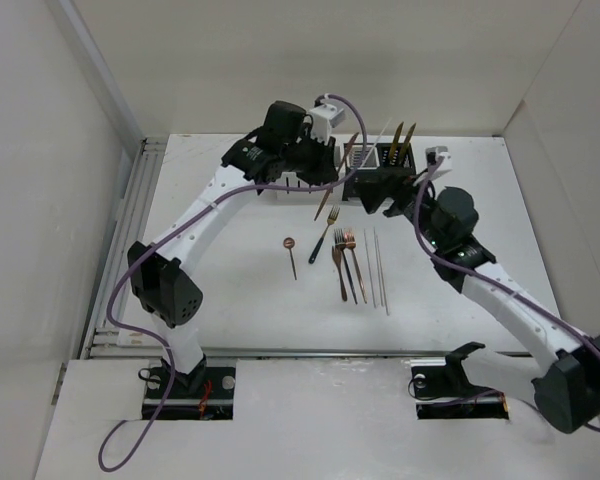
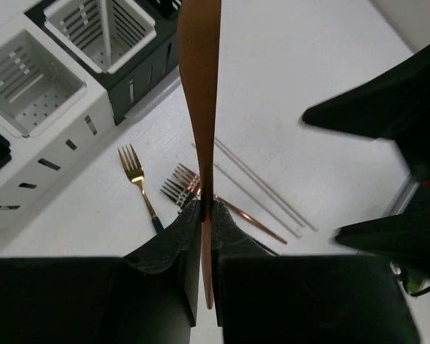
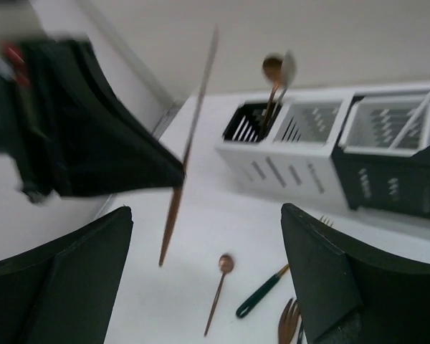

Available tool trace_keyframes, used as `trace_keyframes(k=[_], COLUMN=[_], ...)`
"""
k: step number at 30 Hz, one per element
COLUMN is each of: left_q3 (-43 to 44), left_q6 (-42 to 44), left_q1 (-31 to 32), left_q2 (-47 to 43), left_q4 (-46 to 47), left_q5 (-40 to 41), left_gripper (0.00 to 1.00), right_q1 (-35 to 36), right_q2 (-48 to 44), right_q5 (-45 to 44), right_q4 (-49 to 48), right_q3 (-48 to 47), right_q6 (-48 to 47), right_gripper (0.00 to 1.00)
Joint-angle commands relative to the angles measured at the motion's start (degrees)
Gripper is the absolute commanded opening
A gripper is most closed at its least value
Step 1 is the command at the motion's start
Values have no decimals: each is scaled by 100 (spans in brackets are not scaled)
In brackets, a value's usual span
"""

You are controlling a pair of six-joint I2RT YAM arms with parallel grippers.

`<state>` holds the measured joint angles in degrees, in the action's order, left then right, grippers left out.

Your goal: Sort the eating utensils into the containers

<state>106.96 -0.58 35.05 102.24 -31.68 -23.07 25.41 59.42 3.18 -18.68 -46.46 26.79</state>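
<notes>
Sorting part-done. A few utensils stand in the containers [image 3: 287, 172] at the worktop's far edge. Several loose pieces [image 1: 340, 265] lie mid-worktop. The left hand [image 2: 206, 215] pinches a copper utensil [image 2: 199, 86] above the worktop, and the right hand [image 3: 208, 236] gapes wide, empty.

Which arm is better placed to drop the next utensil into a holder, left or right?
Probably left. The left gripper is shut on a copper utensil, raised near the holders. The right gripper is open and empty, so it would have to pick something up first.
</notes>
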Motion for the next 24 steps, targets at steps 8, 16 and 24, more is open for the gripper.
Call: trace_keyframes(k=[8,16,24], left_q3=[53,114,-447], left_q6=[-707,-707,-812], left_q1=[-95,-147,-147], left_q2=[-230,-230,-353], left_q4=[540,540,593], left_q5=[-523,-602,-743], left_gripper=[0,0,0], right_q1=[227,351,351], right_q2=[1325,1888,2460], right_q5=[1536,1511,1263], right_q4=[-945,-945,-1068], right_q3=[-311,-539,-1181], right_q6=[679,591,696], right_gripper=[88,84,55])
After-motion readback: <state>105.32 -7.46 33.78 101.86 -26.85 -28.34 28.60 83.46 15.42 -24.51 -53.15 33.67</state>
